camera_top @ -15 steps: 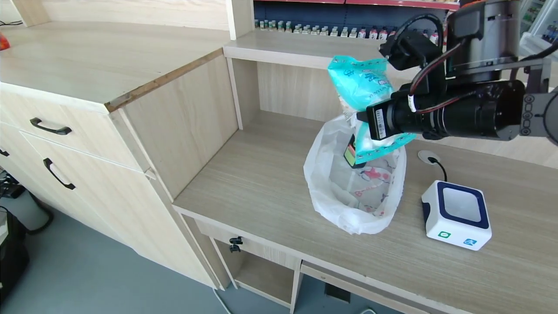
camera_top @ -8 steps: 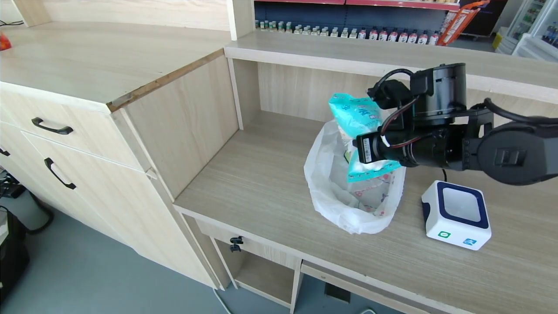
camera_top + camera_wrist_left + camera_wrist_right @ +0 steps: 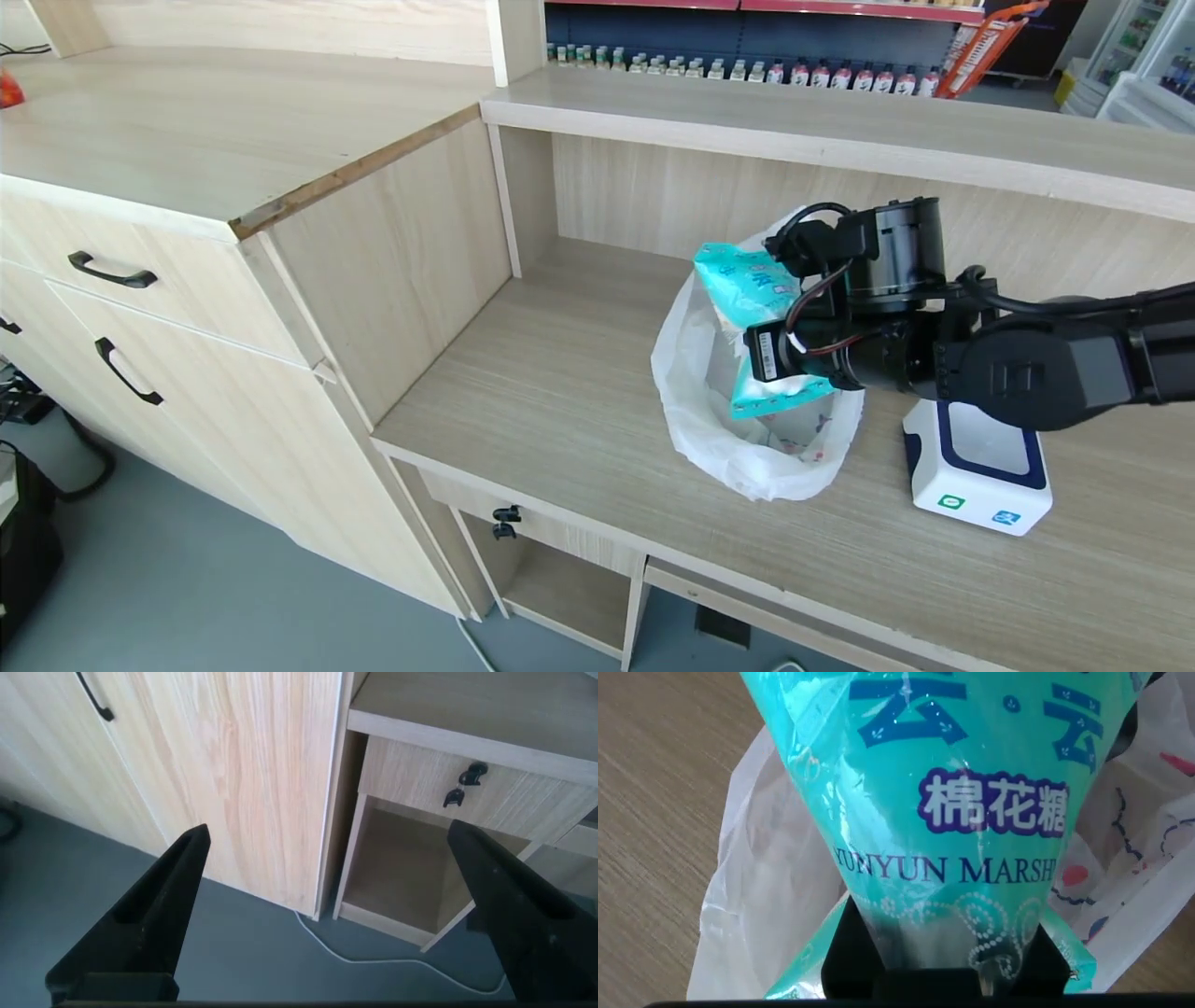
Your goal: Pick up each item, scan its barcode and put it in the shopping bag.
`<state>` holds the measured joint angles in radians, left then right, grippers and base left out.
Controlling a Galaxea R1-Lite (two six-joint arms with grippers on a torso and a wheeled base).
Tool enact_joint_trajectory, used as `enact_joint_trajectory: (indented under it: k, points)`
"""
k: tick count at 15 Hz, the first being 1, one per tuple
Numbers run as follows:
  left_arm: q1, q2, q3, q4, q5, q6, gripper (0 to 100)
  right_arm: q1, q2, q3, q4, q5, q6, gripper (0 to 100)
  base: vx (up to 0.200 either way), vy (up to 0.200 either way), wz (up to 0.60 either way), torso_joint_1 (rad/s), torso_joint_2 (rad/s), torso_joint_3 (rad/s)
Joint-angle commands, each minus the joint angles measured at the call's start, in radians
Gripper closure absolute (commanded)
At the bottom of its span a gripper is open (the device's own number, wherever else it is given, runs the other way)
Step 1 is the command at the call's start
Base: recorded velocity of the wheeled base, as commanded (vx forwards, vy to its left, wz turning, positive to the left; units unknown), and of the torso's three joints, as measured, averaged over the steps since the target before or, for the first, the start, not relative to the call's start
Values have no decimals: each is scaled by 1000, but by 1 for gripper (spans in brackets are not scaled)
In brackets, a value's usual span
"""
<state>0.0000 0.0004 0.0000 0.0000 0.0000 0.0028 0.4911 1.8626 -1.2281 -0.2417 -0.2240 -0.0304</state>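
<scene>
A teal marshmallow packet [image 3: 745, 283] is pinched in my right gripper [image 3: 767, 359], which is shut on its middle. The packet hangs tilted, its lower end inside the mouth of the white plastic shopping bag [image 3: 702, 411] on the counter. In the right wrist view the packet [image 3: 971, 812] rises from between the black fingers [image 3: 848, 952], with the bag [image 3: 757, 905] beneath it and other printed packaging inside. The white scanner with a dark blue top [image 3: 980, 462] stands just right of the bag. My left gripper [image 3: 341, 924] hangs open above counter height, facing the floor by the cabinet.
The bag stands on a wooden counter [image 3: 560, 392] under a raised shelf [image 3: 747, 112]. A taller cabinet with drawers [image 3: 187, 280] stands to the left. A locked drawer front [image 3: 467, 779] and an open cubby lie under the counter. A cable runs behind the scanner.
My right arm has come down and slightly left with the packet, from well above the bag to its mouth. The bag and scanner have stayed put.
</scene>
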Motion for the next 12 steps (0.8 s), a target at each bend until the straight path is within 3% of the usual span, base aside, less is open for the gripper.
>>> enact_joint_trajectory:
  k: [1, 3, 10, 11, 12]
  points:
    - [0, 0, 0, 0, 0, 0, 0, 0, 23, 21, -22, 0, 0, 100, 0, 0, 0, 0, 0, 0]
    - [0, 0, 0, 0, 0, 0, 0, -3, 41, 55, -79, 0, 4, 100, 0, 0, 0, 0, 0, 0]
    - [0, 0, 0, 0, 0, 0, 0, -2, 63, 52, -84, 0, 9, 100, 0, 0, 0, 0, 0, 0]
    - [0, 0, 0, 0, 0, 0, 0, -2, 64, 52, -84, 0, 9, 0, 0, 0, 0, 0, 0, 0]
    - [0, 0, 0, 0, 0, 0, 0, -3, 66, 47, -80, 0, 10, 0, 0, 0, 0, 0, 0, 0]
